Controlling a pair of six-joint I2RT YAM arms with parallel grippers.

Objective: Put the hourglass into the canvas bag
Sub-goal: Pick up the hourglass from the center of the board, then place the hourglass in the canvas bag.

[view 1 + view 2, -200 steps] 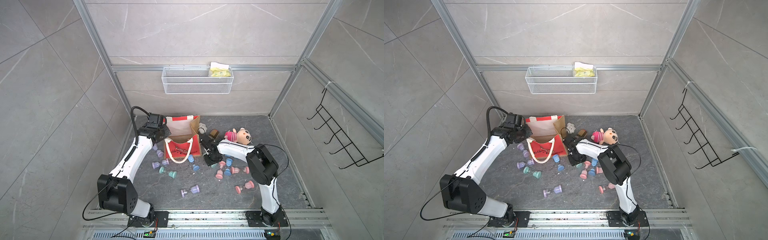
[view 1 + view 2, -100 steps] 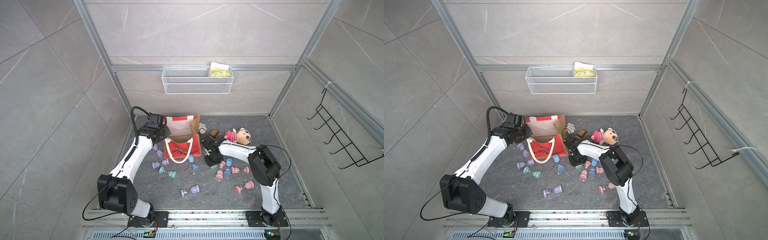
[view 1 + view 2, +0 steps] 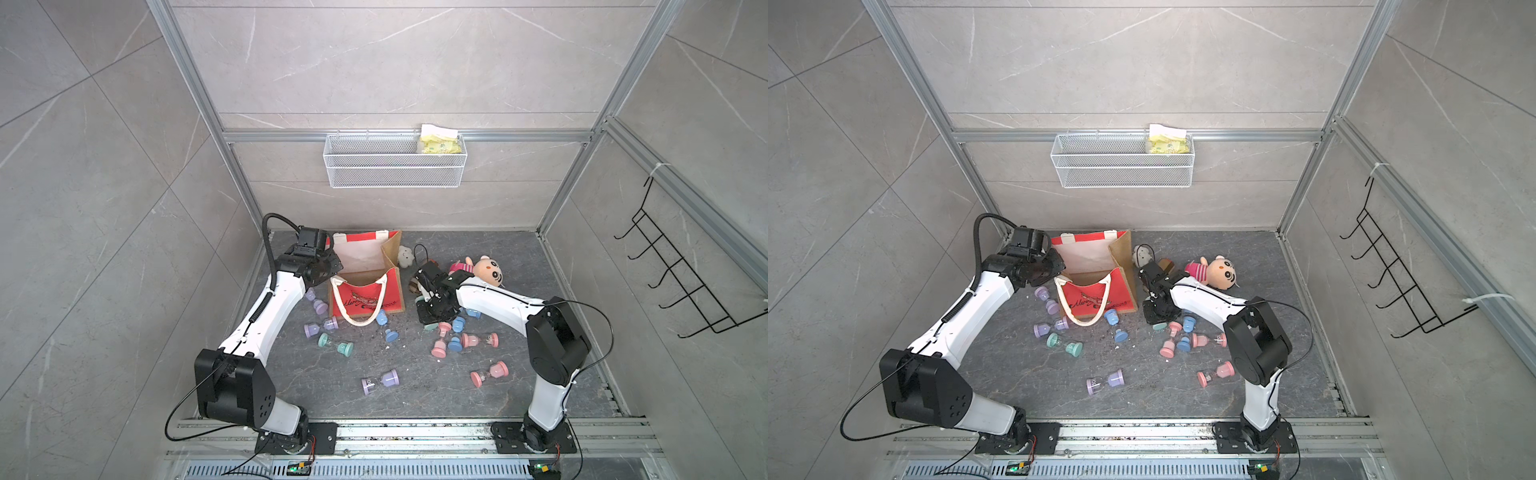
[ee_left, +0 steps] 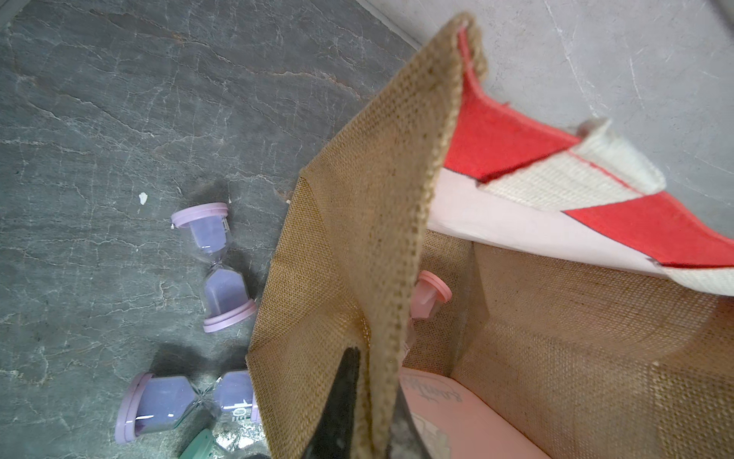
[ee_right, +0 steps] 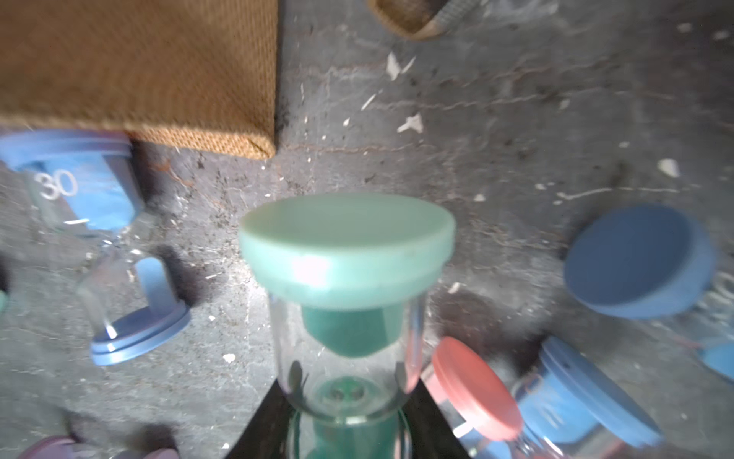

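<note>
Now, blue hourglasses [image 5: 635, 262] and a pink hourglass [image 5: 476, 389] are crowding the right gripper [image 5: 349, 405], which is clasping the green hourglass [image 5: 345, 254] just right of the canvas bag [image 3: 365, 299]; the left gripper [image 4: 371, 405] is pinching its burlap side.

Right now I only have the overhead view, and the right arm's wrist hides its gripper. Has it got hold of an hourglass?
Observer: Yes. In the right wrist view the right gripper is shut on a green hourglass, at its glass waist.
Operator: And the left gripper?
Observer: It is shut on the burlap side wall of the canvas bag, pinching the rim.
Operator: Anything in the bag already?
Observer: A pink hourglass lies inside, close to that side wall.
</note>
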